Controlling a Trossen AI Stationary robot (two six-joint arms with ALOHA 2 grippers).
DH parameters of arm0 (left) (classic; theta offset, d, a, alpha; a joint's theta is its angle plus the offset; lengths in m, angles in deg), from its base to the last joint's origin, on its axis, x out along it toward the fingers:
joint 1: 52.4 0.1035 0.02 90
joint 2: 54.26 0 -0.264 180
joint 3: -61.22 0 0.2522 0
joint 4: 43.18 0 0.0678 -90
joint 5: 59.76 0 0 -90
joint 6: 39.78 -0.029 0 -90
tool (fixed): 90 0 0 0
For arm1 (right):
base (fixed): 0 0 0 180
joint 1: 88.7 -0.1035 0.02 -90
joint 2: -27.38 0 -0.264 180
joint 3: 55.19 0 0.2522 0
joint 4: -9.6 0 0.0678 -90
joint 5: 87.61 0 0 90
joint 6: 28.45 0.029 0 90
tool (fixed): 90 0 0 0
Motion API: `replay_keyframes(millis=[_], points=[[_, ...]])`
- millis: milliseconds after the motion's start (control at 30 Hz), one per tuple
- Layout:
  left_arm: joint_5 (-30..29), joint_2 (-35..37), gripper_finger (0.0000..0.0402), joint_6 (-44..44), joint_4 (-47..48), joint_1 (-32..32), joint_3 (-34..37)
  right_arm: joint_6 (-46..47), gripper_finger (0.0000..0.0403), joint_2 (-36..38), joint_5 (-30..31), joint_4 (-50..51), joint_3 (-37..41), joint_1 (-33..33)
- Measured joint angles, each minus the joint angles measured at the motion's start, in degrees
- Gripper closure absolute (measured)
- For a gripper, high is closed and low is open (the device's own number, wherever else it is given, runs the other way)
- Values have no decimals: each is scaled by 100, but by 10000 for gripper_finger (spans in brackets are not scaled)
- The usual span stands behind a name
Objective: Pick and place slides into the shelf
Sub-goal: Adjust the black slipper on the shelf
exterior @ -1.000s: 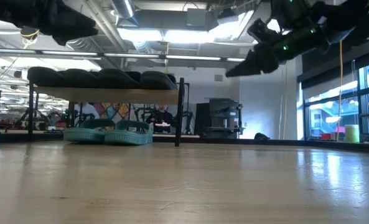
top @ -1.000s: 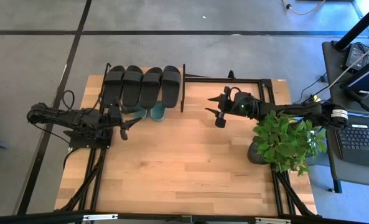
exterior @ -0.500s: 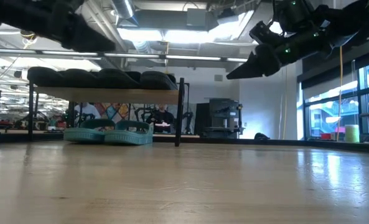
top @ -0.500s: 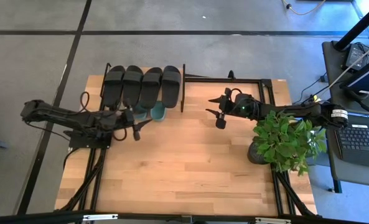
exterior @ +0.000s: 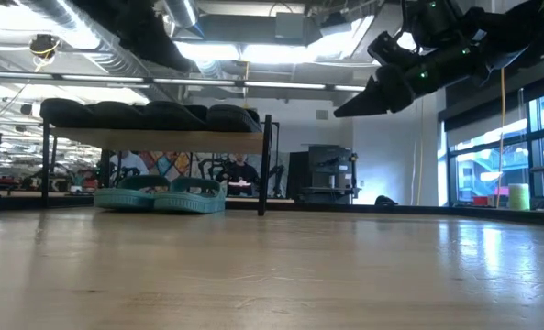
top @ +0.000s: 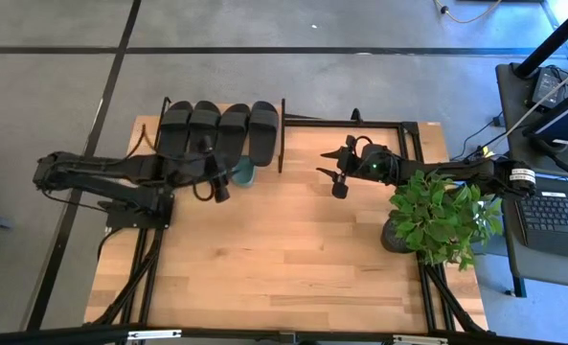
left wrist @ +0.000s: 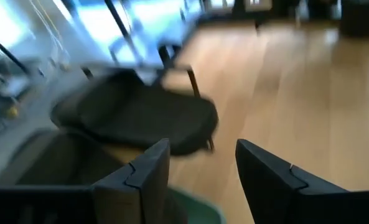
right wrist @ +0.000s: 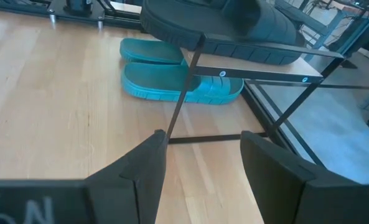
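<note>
Several black slides (top: 216,129) lie side by side on the shelf's top board (exterior: 161,139) at the table's far left. Two green slides (right wrist: 178,84) rest on the tabletop under that board. My left gripper (top: 224,188) hangs open in the air just in front of the shelf, above the green slides, with nothing between its fingers (left wrist: 147,168). My right gripper (top: 329,182) is open too and hovers to the right of the shelf (top: 283,149), pointing toward it, also with nothing in it.
A potted leafy plant (top: 442,216) stands at the table's right edge under the right arm. A laptop (top: 556,218) sits on a side desk beyond it. Bare wood (top: 284,259) stretches from the shelf to the table's near edge.
My left gripper has swung toward the table's right and a little toward the far edge, rising as it went, and now hangs in front of the shelf over the green slides. Its fingers keep the same gap. The slides have stayed in place.
</note>
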Motion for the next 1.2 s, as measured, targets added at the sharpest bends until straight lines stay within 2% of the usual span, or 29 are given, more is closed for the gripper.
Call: replay_keyframes(millis=[100, 200, 500, 667, 800, 1033, 1200], points=[[230, -310, 225, 236, 1056, 42, -538, 0, 199, 0, 0, 14, 0, 0], [237, -569, 225, 324, 1670, 48, -867, -4, 199, 0, 0, 15, 0, 0], [222, -1147, 225, -431, 1746, 48, -935, -4, 199, 0, 2, 110, 0, 0], [-200, -1208, 225, -705, 1911, 31, -935, 17, 199, -2, 2, 336, 0, 0], [-469, -1181, 225, -757, 2100, 6, -935, 146, 199, -2, 2, 351, -1, 0], [-516, -1188, 225, -701, 2538, 6, -935, 146, 199, -2, 2, 352, 0, 0], [-917, -1188, 225, -703, 2505, 8, -935, 148, 199, -2, 2, 354, -1, 0]])
